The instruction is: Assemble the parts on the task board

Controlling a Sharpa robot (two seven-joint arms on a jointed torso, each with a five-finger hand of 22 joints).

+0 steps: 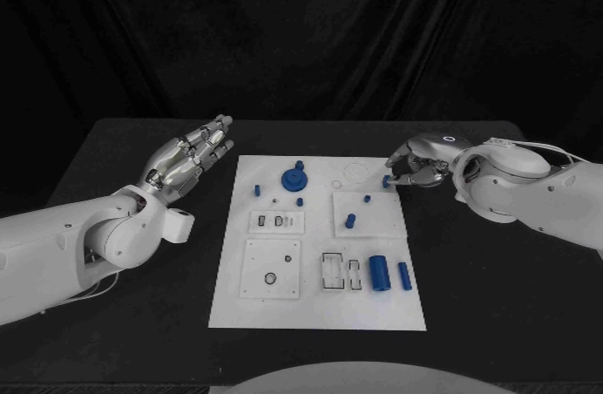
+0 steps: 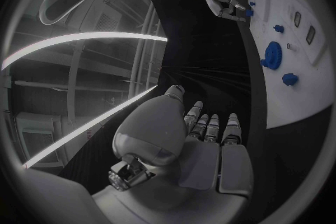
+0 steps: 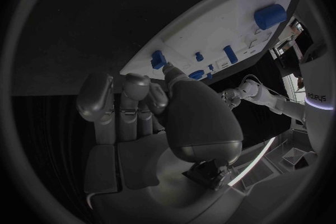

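**Right hand is on a small blue part at the board's right edge**

The task board (image 1: 321, 311) sits in the middle of the frame on the black tabletop (image 1: 125, 342), with blue parts scattered over it. The right hand (image 1: 411, 171) is at the upper right of the board, fingers curled in, and its tips meet a small blue part (image 1: 383, 180) right at the board's edge. In the right wrist view the thumb tip sits against that same piece (image 3: 158, 59), but I honestly can't tell if it's pinched or just touched.

The left hand (image 1: 191, 156) hovers off the board's upper left, fingers straight and close together, holding nothing.

Other parts: a blue gear (image 1: 295, 179) in the upper middle of the board, and 2 blue cylinders lying side by side at lower right, a fat one (image 1: 380, 274) and a thin one (image 1: 404, 275).

My guess on handling: these look like rigid plastic pieces, light and hard, probably a bit slick, so they'd skate or roll if nudged. I'd take the cylinders across the middle from both sides, and the gear by its rim or centre knob.

Writing: there's a partial logo on the robot's white body at the right of the right wrist view, not clear enough to quote.
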